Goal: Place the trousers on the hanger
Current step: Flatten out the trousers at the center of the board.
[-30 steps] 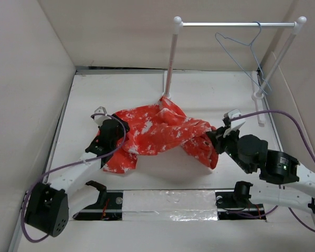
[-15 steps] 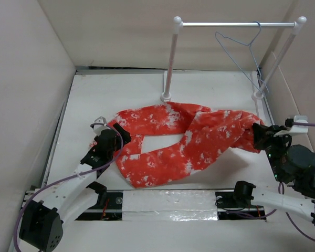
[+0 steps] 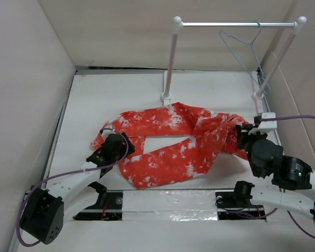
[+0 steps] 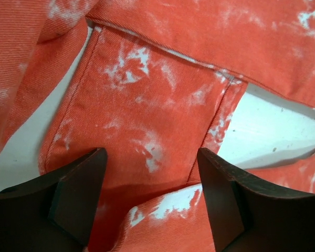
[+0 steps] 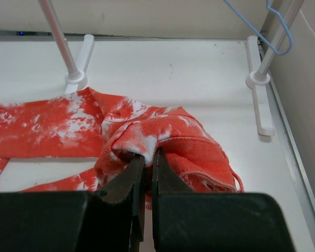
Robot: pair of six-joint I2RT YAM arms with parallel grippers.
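Right gripper pinches the 1 trousers, left gripper gapes above; 1 hanger hangs.

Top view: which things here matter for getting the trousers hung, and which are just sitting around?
Part of the job:
- trousers, spread on the table
- hanger, hooked on the rail
- right gripper, shut on a fold of the trousers
- left gripper, open over the cloth

Just there:
- white rail stand, though it carries the hanger
- purple cable

The trousers lie on the table before the rail holding the hanger.
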